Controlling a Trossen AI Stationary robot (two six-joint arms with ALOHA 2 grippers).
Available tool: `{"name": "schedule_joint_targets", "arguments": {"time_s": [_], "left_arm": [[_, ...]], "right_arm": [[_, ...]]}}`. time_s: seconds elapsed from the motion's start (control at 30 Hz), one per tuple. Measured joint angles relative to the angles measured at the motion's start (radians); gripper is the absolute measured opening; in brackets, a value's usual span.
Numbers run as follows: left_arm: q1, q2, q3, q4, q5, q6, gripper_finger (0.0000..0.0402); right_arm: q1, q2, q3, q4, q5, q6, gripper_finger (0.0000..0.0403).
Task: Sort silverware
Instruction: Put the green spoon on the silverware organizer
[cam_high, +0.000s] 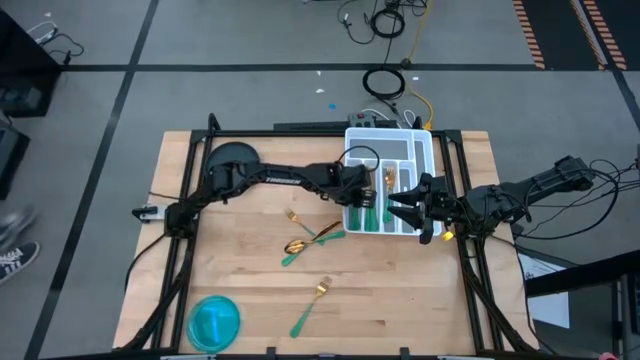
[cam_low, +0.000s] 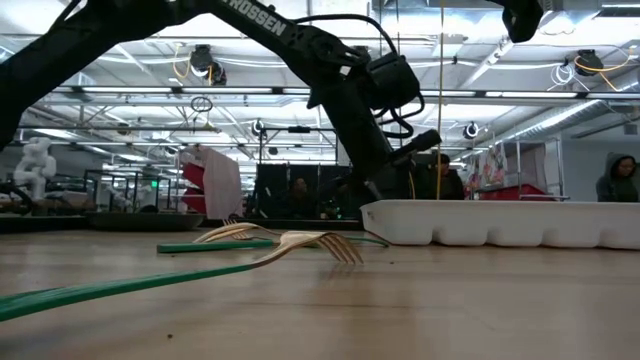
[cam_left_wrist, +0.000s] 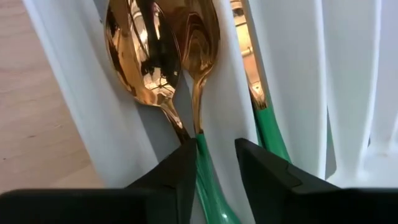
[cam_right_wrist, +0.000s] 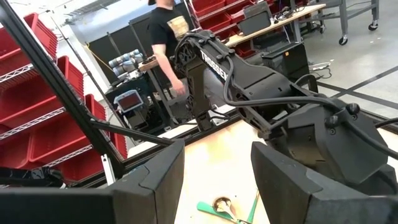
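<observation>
A white compartmented tray (cam_high: 427, 150) stands at the far right of the table. My left gripper (cam_left_wrist: 214, 146) is open over its left compartment, pointing steeply down. Two gold spoons (cam_left_wrist: 143, 56) (cam_left_wrist: 196, 37) lie in that compartment. The green handle (cam_left_wrist: 208, 180) of one runs between my fingers. Another green-handled piece (cam_left_wrist: 267, 124) lies in the neighbouring compartment. More silverware lies loose on the wood: a fork (cam_high: 293, 215), a spoon (cam_high: 297, 246), a knife and a second fork (cam_high: 322, 288). My right gripper (cam_high: 412, 205) hangs open and level at the tray's near right corner. My left gripper has its fingers on either side of the spoon's green handle (cam_left_wrist: 204, 163), just below the gold neck, coming from above and slanting down. One finger (cam_left_wrist: 180, 168) lies right beside the handle; whether it touches I cannot tell. The spoon rests in the tray compartment.
A blue round plate (cam_high: 213, 320) sits at the near left corner. The black frame rails (cam_high: 190, 250) run along the table's left and right sides. Bare wood lies between the plate and the loose silverware. Cables lie on the floor beyond the tray.
</observation>
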Motion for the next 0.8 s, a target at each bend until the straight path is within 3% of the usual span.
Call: {"name": "schedule_joint_targets", "arguments": {"time_s": [0.4, 0.8], "left_arm": [[0.027, -0.011, 0.011, -0.045, 0.064, 0.045, 0.0145], [0.053, -0.007, 0.187, -0.213, 0.038, 0.192, 0.0145]], "right_arm": [[0.0, 0.0, 0.0, 0.001, 0.0, -0.001, 0.0178], [0.0, 0.0, 0.0, 0.001, 0.0, -0.027, 0.0178]]}}
